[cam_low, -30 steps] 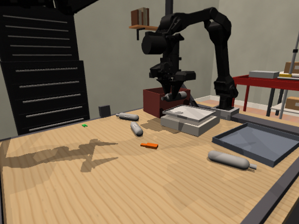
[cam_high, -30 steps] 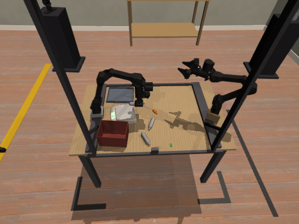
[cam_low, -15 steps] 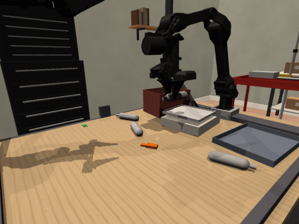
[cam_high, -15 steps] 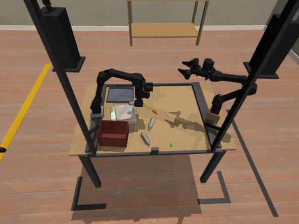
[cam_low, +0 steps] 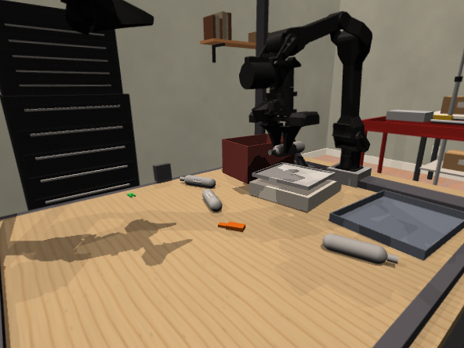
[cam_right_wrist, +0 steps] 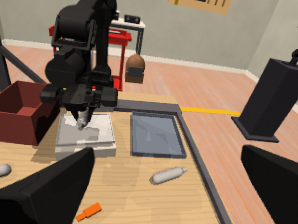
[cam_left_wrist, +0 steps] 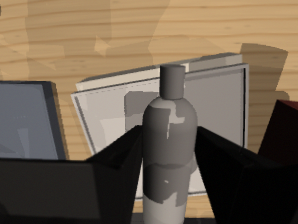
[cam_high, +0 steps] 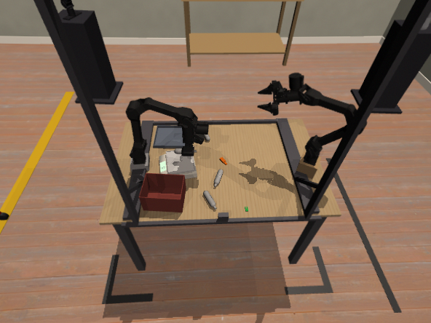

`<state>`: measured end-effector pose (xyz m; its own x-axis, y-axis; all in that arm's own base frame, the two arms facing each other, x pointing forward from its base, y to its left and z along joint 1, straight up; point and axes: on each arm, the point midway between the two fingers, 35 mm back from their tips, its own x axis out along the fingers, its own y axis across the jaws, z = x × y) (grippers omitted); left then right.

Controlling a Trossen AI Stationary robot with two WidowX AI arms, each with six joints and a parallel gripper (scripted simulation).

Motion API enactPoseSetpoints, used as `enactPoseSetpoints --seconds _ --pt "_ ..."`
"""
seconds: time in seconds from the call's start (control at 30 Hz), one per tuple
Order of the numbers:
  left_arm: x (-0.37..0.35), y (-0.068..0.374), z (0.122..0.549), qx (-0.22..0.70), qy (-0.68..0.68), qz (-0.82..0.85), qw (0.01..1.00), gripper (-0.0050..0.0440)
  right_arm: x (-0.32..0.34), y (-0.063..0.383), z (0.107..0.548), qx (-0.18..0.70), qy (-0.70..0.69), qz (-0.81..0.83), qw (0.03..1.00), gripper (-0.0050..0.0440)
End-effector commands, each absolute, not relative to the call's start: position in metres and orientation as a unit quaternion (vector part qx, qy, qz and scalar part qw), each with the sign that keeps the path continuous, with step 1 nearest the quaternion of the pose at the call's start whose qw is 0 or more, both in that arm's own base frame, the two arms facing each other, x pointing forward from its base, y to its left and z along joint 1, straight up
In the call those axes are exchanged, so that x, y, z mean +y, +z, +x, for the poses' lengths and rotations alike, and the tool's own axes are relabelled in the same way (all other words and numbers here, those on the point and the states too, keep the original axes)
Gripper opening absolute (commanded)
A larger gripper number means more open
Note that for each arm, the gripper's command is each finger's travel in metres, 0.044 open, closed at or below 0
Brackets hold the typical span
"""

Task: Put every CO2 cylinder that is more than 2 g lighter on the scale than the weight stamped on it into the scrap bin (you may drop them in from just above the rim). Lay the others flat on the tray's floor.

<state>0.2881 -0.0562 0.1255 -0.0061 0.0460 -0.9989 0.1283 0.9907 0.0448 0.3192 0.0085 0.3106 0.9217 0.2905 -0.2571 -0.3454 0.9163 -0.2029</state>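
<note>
CO2 CYLINDERS: ONE CLAMPED ABOVE THE SCALE, THREE LYING ON THE WORKTOP

Order: left to right, as seen from the top view.

1. The scrap bin (cam_high: 161,203) (cam_low: 235,158) (cam_left_wrist: 285,130) (cam_right_wrist: 17,125) stands upright at the near left corner of the worktop (cam_high: 255,138) (cam_low: 157,306) (cam_left_wrist: 100,30) (cam_right_wrist: 130,200). The tray (cam_high: 154,146) (cam_low: 374,235) (cam_left_wrist: 47,100) (cam_right_wrist: 133,135) occupies the far left corner.

2. The scale (cam_high: 189,174) (cam_low: 282,197) (cam_left_wrist: 210,62) sits between bin and tray, near the left edge. Its display (cam_high: 163,167) is lit; the digits are too small to read.

3. The left gripper (cam_high: 188,152) (cam_low: 283,150) (cam_left_wrist: 168,132) (cam_right_wrist: 83,120) points down over the scale. Its jaws are clamped on the held cylinder (cam_high: 178,150) (cam_low: 299,146) (cam_left_wrist: 170,117) (cam_right_wrist: 85,116), roughly level and clear of the pan.

4. The far cylinder (cam_high: 207,137) (cam_low: 354,248) (cam_right_wrist: 167,175) lies outside the tray, toward the far edge. The near cylinder (cam_high: 210,200) (cam_low: 200,181) lies toward the near edge.

5. The middle cylinder (cam_high: 218,178) (cam_low: 212,200) (cam_right_wrist: 4,170) lies farther from the near edge, below the orange piece (cam_high: 223,161) (cam_low: 235,226) (cam_right_wrist: 91,210) in the top view.

6. The green piece (cam_high: 246,209) (cam_low: 131,195) lies by the near edge.

7. The right gripper (cam_high: 258,99) (cam_low: 117,16) (cam_right_wrist: 167,153) is raised, jaws wide apart, holding nothing.
</note>
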Motion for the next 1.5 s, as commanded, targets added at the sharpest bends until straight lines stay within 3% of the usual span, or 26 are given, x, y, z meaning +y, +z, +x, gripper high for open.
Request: enactPoseSetpoints --seconds 0.0,0.57,0.93,1.17,1.47 --pt "-0.056 0.131 0.273 0.697 -0.029 0.061 0.714 -0.0050 0.009 0.321 0.315 0.129 0.215 -0.146 0.957 0.0440" --pt "-0.056 0.114 0.253 0.705 -0.031 0.060 0.706 -0.0050 0.020 0.304 0.281 0.220 0.319 -0.087 0.918 0.0440" --pt "-0.056 0.098 0.253 0.708 -0.030 0.060 0.703 -0.0050 0.051 0.272 0.327 0.269 0.293 -0.087 0.913 0.0440" --pt "-0.056 0.097 0.254 0.707 -0.031 0.060 0.704 -0.0050 0.115 0.249 0.374 0.278 0.247 -0.082 0.925 0.0440" --pt "-0.056 0.097 0.254 0.706 -0.031 0.060 0.705 -0.0050 0.171 0.236 0.389 0.264 0.217 -0.062 0.938 0.0440"
